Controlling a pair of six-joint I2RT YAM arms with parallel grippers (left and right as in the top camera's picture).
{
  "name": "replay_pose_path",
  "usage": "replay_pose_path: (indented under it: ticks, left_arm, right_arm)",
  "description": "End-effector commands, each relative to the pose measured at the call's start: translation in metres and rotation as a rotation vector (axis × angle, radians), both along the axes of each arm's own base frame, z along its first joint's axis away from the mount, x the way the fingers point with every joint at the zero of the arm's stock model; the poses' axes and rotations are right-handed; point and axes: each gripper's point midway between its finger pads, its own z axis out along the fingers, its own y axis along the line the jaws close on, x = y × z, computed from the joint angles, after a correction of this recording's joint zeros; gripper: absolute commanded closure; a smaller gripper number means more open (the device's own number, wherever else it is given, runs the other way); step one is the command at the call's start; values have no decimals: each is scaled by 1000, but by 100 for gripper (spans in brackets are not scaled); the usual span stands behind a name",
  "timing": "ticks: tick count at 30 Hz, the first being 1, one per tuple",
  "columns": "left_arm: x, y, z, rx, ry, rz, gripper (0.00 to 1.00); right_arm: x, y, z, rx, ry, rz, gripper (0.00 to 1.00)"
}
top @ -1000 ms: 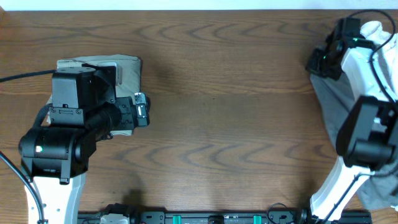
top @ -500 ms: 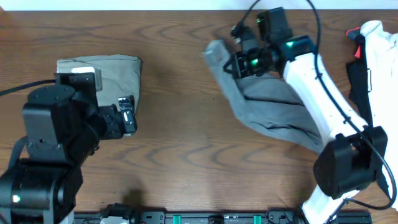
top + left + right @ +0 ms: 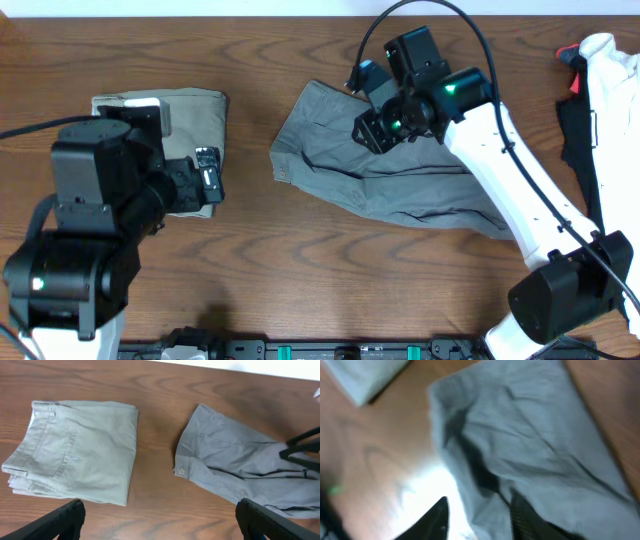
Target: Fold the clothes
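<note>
The clothes, a pair of grey shorts (image 3: 420, 185), lie loosely spread and wrinkled on the table's middle, waistband to the left. They also show in the left wrist view (image 3: 235, 467) and fill the right wrist view (image 3: 535, 435). My right gripper (image 3: 367, 132) hovers over their upper part. Its fingers stand apart in the right wrist view (image 3: 477, 505), with a fold of the grey cloth lying between them. My left gripper (image 3: 162, 522) is wide open above bare wood, between the two pairs of shorts, holding nothing.
Folded beige shorts (image 3: 195, 115) rest at the left, partly under my left arm, and appear whole in the left wrist view (image 3: 80, 455). A white-and-black garment (image 3: 600, 80) with a red bit lies at the far right edge.
My right arm swung from the right edge to the centre, dragging the grey shorts along and laying them out. Its jaws, shut before, have parted. My left arm shifted slightly.
</note>
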Motion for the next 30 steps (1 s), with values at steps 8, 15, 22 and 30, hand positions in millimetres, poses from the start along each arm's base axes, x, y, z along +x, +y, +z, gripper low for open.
replay_pose_path:
  ticks: [8, 15, 22, 30]
  left_arm:
    - [43, -33, -64, -74, 258, -138, 2]
    - [63, -39, -123, -89, 471, -147, 4]
    - [60, -47, -133, -113, 521, -191, 5]
    - [58, -46, -126, -108, 497, -201, 4]
  right_arm:
    - [31, -135, -29, -82, 194, -687, 24]
    - [-11, -208, -77, -205, 499, -837, 22]
    - [-55, -251, -115, -260, 661, -932, 22]
    - [-67, -247, -136, -100, 721, -836, 58]
